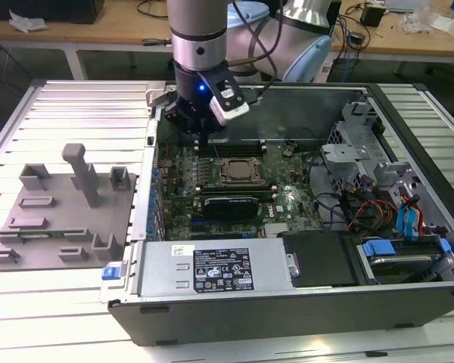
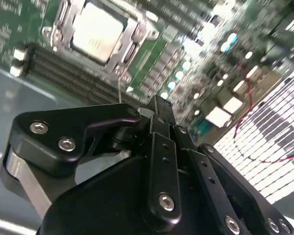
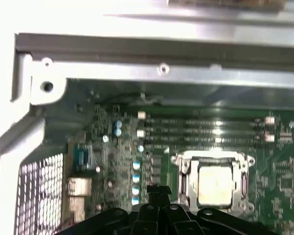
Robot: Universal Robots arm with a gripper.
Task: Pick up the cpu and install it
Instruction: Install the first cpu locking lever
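Chip (image 3: 215, 183) lies flat in its metal-framed socket (image 3: 185, 178) on the green board (image 1: 287, 200), pale top up. It is square, so no long axis matters. Claw (image 1: 203, 141) hangs just beside it, off toward the exterior view's left and farther back. We read its fingers as pressed together, gripping nothing. Arm (image 1: 199, 38) stands near vertical over the open computer case (image 1: 287, 318), wrist pointing down.

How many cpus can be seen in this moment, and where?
1. The cpu lies inside the metal-framed socket on the green motherboard, apart from the gripper. The arm covers part of the case, so another could be hidden.
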